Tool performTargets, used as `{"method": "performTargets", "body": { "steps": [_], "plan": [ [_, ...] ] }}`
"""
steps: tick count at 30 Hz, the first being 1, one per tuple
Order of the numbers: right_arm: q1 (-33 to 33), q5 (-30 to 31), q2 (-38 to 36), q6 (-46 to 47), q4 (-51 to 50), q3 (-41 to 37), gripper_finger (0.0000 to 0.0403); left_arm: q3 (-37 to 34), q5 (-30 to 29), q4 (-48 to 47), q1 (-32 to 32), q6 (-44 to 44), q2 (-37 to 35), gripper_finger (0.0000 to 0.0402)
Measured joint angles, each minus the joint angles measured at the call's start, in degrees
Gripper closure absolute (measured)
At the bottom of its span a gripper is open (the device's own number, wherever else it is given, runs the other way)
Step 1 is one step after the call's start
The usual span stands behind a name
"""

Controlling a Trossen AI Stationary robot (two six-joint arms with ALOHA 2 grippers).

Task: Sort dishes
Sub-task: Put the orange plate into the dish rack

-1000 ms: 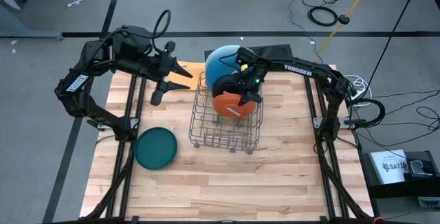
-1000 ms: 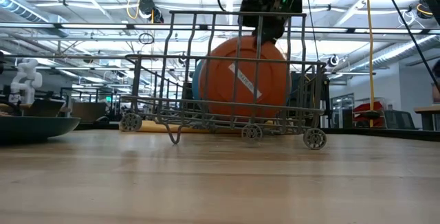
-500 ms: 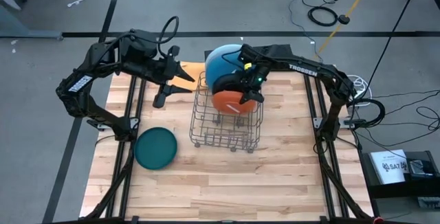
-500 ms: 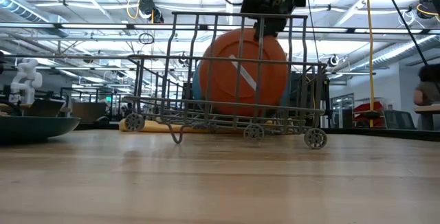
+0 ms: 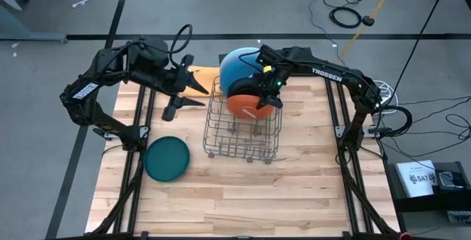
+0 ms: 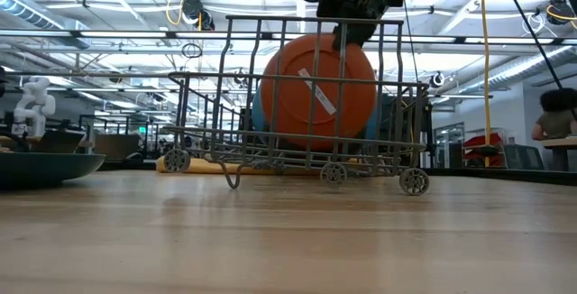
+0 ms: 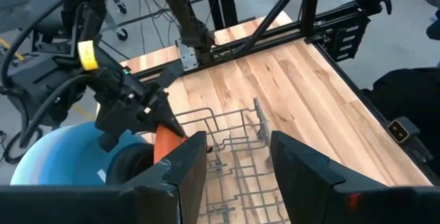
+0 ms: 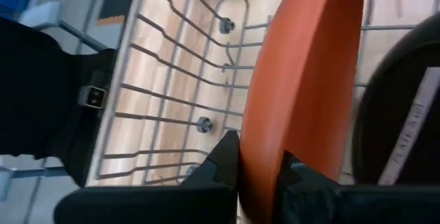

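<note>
My right gripper (image 5: 269,97) is shut on the orange plate (image 5: 246,107), which stands on edge inside the wire rack (image 5: 243,138). In the low view the plate (image 6: 315,91) fills the rack's middle, with the gripper (image 6: 354,19) above it. A black plate (image 5: 243,89) and a light blue plate (image 5: 237,66) stand behind it at the rack's far end. A dark teal plate (image 5: 166,159) lies flat on the table, near left. My left gripper (image 5: 184,96) hovers open and empty left of the rack; it also shows in the left wrist view (image 7: 237,162). My right gripper pinches the orange plate's rim (image 8: 265,157) between its two fingers, one on each face, at the plate's top right (image 6: 347,41). The fingers come from above, pointing down. The plate hangs upright on edge below them, its lower part within the rack; whether it rests there I cannot tell.
A folded orange-yellow cloth (image 5: 199,79) lies by the rack's far left corner, under my left gripper. The rack's upright wires (image 6: 225,87) stand close around the plates. Bare wood (image 5: 294,188) stretches toward the near edge.
My right gripper has risen slightly with the orange plate. The plate stays upright in the rack. My left arm has shifted a little toward the rack.
</note>
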Motion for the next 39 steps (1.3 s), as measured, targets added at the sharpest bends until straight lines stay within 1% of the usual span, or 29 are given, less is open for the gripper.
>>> {"method": "performTargets", "body": {
  "steps": [3,19,23,28,30,33,37,39],
  "plan": [
    [0.06,-1.99,0.0,0.34,-0.67,0.0,0.0387,0.0,-0.02,0.01,-0.56,0.0,0.0,0.0238],
    [0.94,-2.36,0.86,0.48,-1.02,0.0,0.0388,0.0,-0.3,0.07,-0.95,0.0,0.0,0.0238],
    [1.56,-1.5,2.26,0.99,-0.95,-0.05,0.0388,0.0,-0.33,0.08,-0.95,0.0,0.0,0.0238],
    [2.04,1.18,2.78,2.21,0.88,-0.07,0.0386,0.0,-0.48,0.07,-0.95,-0.02,0.0,0.0238],
    [2.02,2.38,2.75,3.45,1.8,-0.07,0.0378,0.0,-0.48,0.03,-0.95,-0.02,0.0,0.0238],
    [2.02,4.15,2.75,4.58,1.97,-0.07,0.0354,0.0,-0.48,-0.14,-0.95,-0.02,0.0,0.0238],
    [2.28,9.65,2.75,5.43,2.15,-0.05,0.0316,0.0,-0.48,-0.14,-0.95,-0.02,0.0,0.0238],
    [2.52,10.7,2.69,5.42,2.12,-0.04,0.0301,0.0,-0.48,-0.17,-0.95,-0.02,0.0,0.0238]
  ]
}}
